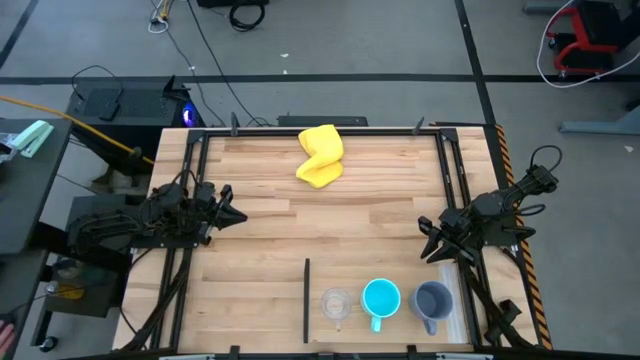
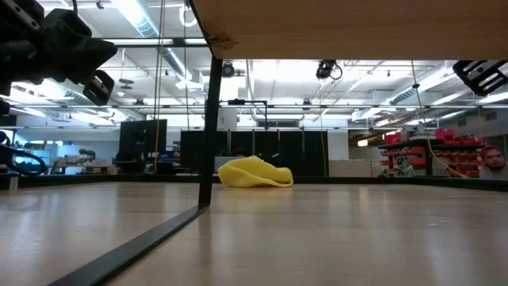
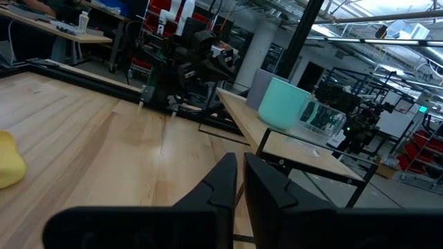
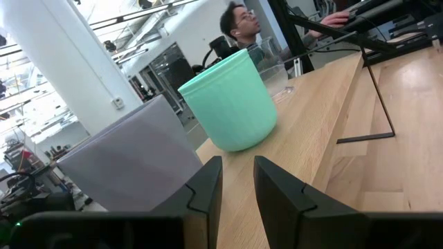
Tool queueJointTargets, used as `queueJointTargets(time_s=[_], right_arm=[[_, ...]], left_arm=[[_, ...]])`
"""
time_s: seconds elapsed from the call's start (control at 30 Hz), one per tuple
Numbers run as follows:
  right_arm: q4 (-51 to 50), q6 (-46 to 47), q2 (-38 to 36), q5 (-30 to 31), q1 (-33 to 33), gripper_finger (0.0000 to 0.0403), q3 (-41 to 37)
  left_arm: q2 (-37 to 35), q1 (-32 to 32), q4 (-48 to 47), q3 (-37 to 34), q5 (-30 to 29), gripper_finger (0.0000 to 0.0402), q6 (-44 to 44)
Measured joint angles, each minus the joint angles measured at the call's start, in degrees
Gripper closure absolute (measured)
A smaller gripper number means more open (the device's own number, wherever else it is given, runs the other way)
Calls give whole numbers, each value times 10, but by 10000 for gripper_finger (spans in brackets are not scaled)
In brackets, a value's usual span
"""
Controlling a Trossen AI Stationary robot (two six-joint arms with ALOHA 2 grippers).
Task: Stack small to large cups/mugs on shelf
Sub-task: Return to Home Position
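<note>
1. The shelf [image 1: 350, 330] runs along the table's [image 1: 300, 230] near edge, on the right arm's half; all three vessels stand upright on it in one row, mouths up, side by side and not nested.
2. The small clear glass cup [image 1: 336, 305] is the end piece nearest the table's middle; the bright-blue mug [image 1: 381, 298] stands just beside it in the centre of the row; the grey-blue mug [image 1: 433, 300] closes the row on the right arm's side (both mugs turn their handles toward the table's near edge).
3. The left gripper [image 1: 228, 212] hangs over the left side of the table, well apart from the shelf, pointing toward the table's centre; its fingers [image 3: 223, 181] are drawn together with only a thin slit between them, and they grasp nothing.
4. The right gripper [image 1: 432, 245] hangs over the right side of the table, near the shelf's far edge and close to the grey-blue mug, touching neither; its fingers [image 4: 208, 183] are parted by a narrow gap, released and empty.
5. A yellow cloth [image 1: 321, 155] lies crumpled on the bare wood near the table's far edge, well apart from both grippers and from the shelf.
6. In the right wrist view a person [image 4: 242, 28] shows in the room beyond the bright-blue mug.
</note>
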Motion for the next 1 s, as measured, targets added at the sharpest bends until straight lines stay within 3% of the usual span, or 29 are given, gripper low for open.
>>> queueJointTargets(time_s=[1.0], right_arm=[[0,0,0,0,0,312,0]], left_arm=[[0,0,0,0,0,376,0]])
